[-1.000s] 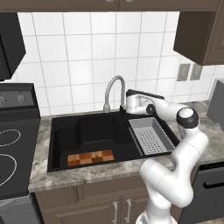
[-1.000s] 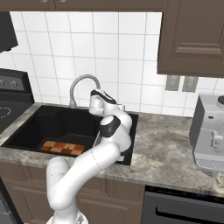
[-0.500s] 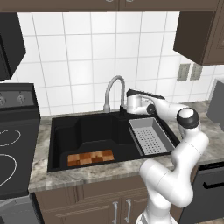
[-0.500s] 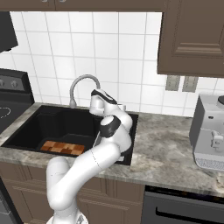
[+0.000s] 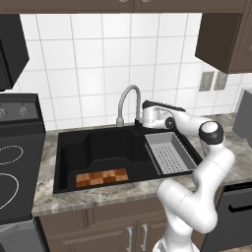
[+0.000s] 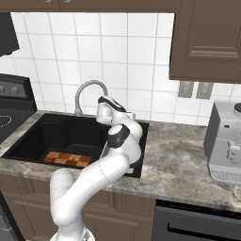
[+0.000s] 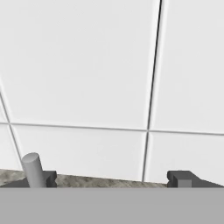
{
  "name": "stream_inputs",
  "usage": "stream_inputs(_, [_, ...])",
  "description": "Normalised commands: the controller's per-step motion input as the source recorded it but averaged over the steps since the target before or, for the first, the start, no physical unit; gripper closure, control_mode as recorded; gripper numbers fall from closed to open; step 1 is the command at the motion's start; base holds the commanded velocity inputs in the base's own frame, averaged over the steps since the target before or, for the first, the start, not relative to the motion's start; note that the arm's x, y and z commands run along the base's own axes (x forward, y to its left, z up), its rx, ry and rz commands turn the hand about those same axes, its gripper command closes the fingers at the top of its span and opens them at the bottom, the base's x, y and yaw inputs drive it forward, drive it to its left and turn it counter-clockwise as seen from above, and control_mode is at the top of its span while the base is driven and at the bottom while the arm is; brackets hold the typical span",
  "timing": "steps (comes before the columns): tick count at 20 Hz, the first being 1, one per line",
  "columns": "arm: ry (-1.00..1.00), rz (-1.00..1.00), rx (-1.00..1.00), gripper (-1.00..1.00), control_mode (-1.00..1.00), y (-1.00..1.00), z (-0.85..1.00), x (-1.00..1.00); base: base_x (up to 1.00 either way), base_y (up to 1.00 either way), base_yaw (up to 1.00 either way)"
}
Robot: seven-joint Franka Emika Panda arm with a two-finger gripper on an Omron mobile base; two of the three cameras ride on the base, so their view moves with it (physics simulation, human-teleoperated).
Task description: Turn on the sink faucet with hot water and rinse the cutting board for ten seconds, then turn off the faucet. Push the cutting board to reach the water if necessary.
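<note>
No change since earlier: claw (image 7: 111,178) spread wide beside faucet (image 5: 129,101), gripping nothing.

Arm rises from base, elbow bent high, forearm reaching toward 10 o'clock in left base view. Gripper (image 5: 139,121) at forearm's end, level w/ wrist. Hand view: gripper (image 7: 114,178) jaws spread wide, nothing between.

A home kitchen: white square wall tiles (image 5: 88,64), dark brown wooden cabinets (image 6: 207,40), speckled grey stone counter (image 6: 183,155), black stove (image 5: 15,147) at nine o'clock.
</note>
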Motion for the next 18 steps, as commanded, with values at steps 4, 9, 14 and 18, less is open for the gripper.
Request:
stream_inputs(4, [0.0,0.0,0.0,-1.0,-1.0,-0.12,0.0,0.0,0.0,0.0,0.0])
stream_inputs(9, [0.0,0.0,0.0,-1.0,-1.0,-0.2,0.0,-0.01,0.0,0.0,0.0])
stream_inputs(14, [0.0,0.0,0.0,-1.0,-1.0,-0.25,0.0,-0.02,0.0,0.0,0.0])
stream_inputs(18, [0.0,0.0,0.0,-1.0,-1.0,-0.26,0.0,-0.09,0.0,0.0,0.0])
